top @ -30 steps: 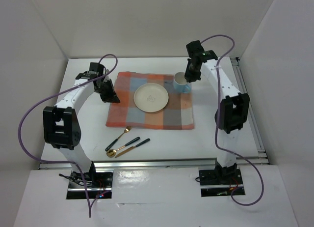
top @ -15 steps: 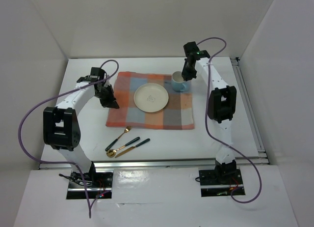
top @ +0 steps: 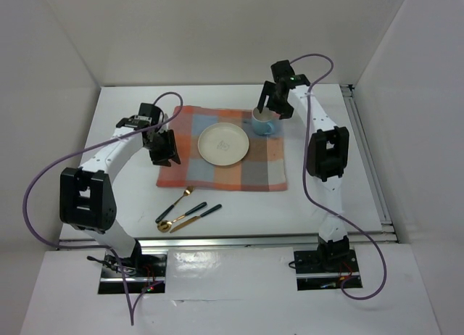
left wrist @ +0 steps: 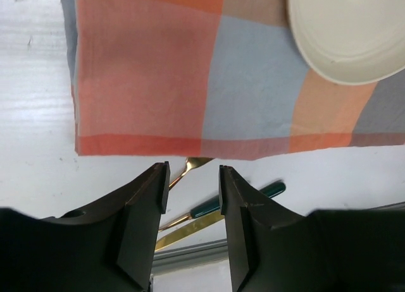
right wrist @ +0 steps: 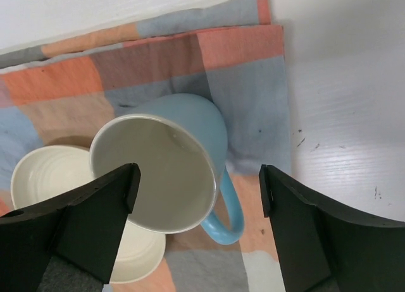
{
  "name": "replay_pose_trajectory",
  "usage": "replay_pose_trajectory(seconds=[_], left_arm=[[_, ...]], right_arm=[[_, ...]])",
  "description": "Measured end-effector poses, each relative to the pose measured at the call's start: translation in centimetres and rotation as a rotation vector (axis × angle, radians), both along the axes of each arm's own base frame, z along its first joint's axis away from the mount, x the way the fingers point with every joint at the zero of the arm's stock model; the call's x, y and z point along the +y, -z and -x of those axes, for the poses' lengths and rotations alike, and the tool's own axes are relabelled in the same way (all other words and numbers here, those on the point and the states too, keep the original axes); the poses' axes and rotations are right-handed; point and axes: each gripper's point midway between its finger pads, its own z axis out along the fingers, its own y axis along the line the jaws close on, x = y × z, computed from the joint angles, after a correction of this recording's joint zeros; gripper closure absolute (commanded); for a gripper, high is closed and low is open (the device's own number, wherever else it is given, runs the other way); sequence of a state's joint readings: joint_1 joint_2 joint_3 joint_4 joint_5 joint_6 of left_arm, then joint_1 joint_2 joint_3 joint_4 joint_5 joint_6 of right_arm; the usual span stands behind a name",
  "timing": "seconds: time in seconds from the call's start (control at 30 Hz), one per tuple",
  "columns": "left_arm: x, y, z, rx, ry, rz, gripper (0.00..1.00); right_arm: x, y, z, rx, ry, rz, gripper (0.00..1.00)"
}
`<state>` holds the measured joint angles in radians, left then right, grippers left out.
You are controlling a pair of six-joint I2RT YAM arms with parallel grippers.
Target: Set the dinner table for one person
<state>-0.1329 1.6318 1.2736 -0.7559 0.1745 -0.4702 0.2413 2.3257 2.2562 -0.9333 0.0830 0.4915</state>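
Note:
The white dinner table [top: 333, 197] carries a checked orange, blue and grey mat [top: 250, 172]. A cream plate [top: 223, 143] lies on the mat, with a blue mug [top: 263, 123] upright at the mat's far right corner. My right gripper [top: 270, 105] hovers over the mug [right wrist: 199, 124], open wide [right wrist: 198, 181], its fingers either side of the rim and handle, holding nothing. My left gripper [top: 164, 148] is open above the mat's left edge [left wrist: 139, 83] with an empty gap [left wrist: 193, 175]. A fork [top: 176, 198], spoon [top: 185, 214] and knife [top: 196, 217] lie in front of the mat.
White walls enclose the table on three sides. Metal rails run along the near edge [top: 232, 241] and the right edge [top: 366, 161]. Purple cables loop off both arms. In the left wrist view the plate [left wrist: 348, 33] is at upper right, and the fork's gold tines [left wrist: 197, 162] show beyond the fingertips.
Both grippers have gone from shut to open. The mug sits slightly further left than a second ago. The left gripper has moved a little toward the near side, along the mat's left edge.

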Motion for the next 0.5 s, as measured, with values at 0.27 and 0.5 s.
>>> replay_pose_trajectory(seconds=[0.27, 0.5], left_arm=[[-0.5, 2.3, 5.0, 0.062, 0.051, -0.082, 0.54], [-1.4, 3.8, 8.9, 0.106, 0.097, -0.12, 0.32]], right_arm=[[-0.4, -4.4, 0.2, -0.084, 0.008, -0.002, 0.0], [-3.2, -14.6, 4.4, -0.265, 0.046, 0.004, 0.0]])
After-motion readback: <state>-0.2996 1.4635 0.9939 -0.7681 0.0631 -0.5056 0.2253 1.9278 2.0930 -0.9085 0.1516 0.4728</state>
